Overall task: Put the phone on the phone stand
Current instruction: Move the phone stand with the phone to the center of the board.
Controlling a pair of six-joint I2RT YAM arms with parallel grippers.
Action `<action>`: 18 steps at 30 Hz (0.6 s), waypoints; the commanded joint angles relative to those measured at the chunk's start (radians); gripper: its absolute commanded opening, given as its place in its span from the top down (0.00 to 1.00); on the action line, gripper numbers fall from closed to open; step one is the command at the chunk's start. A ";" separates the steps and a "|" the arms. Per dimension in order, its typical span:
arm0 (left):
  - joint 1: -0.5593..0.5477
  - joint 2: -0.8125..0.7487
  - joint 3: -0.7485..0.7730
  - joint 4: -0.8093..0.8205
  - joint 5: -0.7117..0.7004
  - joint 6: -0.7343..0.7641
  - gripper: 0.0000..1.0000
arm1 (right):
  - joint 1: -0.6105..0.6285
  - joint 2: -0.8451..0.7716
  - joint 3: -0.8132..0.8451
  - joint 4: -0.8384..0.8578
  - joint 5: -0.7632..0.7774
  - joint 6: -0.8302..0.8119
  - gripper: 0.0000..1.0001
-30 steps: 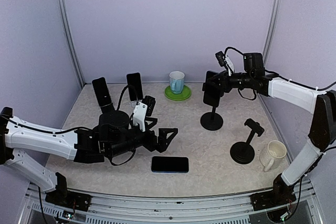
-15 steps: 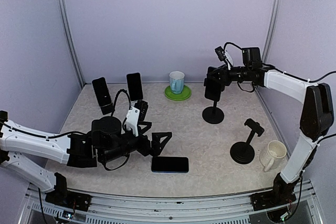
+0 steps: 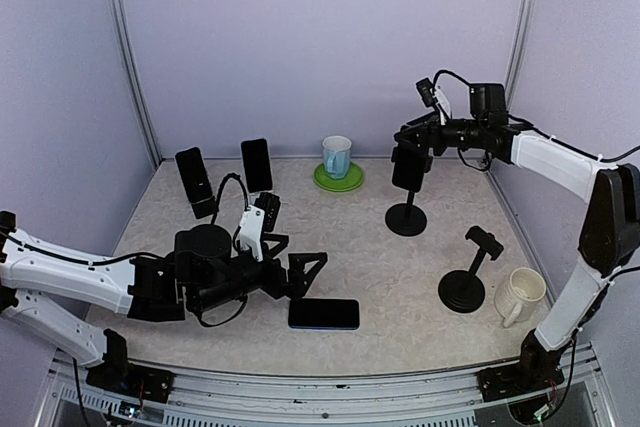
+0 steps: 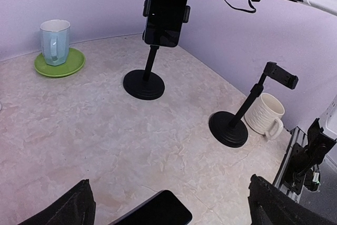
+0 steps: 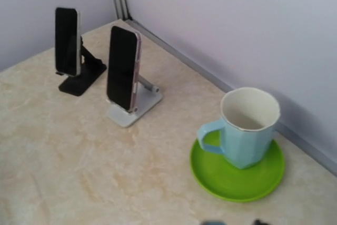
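Your right tool (image 3: 408,140) sits at the top edge of the mounted phone (image 3: 406,169). That phone stands upright in the clamp of the round-based stand (image 3: 406,219), toward the back right of the surface (image 3: 400,277). You cannot tell whether the jaws are closed on the phone or parted just off it. From above, the fingers merge with the black phone, and the left wrist view cuts the tool off at its top edge. The right wrist camera shows only two dark slivers along its bottom edge. It looks past them to the blue cup (image 5: 247,127) on the green saucer (image 5: 237,180), and to two rear phones. One of these (image 5: 67,40) is on a black stand, the other (image 5: 122,68) on a pale one.

Your left tool (image 3: 300,253) is spread wide and holds nothing, well above the near part of the surface. The flat phone (image 3: 323,313) lies face up below it. In the left wrist view only one end of this phone shows between the two fingers, and the frame cuts off the rest.

The second stand (image 3: 468,277) is at the right, with the white mug (image 3: 520,295) just beside it. From these angles you cannot tell whether the mug touches the stand's base.
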 commanded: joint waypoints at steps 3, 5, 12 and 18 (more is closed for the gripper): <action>-0.012 0.000 -0.027 0.038 -0.014 -0.014 0.01 | -0.039 -0.111 -0.090 0.042 0.044 0.091 0.04; -0.016 -0.004 -0.034 0.039 -0.019 -0.018 0.01 | -0.042 -0.148 -0.131 0.061 0.055 0.105 0.00; -0.027 -0.010 -0.062 0.061 -0.030 -0.033 0.01 | -0.050 -0.266 -0.276 0.111 0.147 0.154 0.01; -0.033 -0.008 -0.078 0.078 -0.033 -0.045 0.01 | -0.086 -0.297 -0.354 0.125 0.140 0.205 0.06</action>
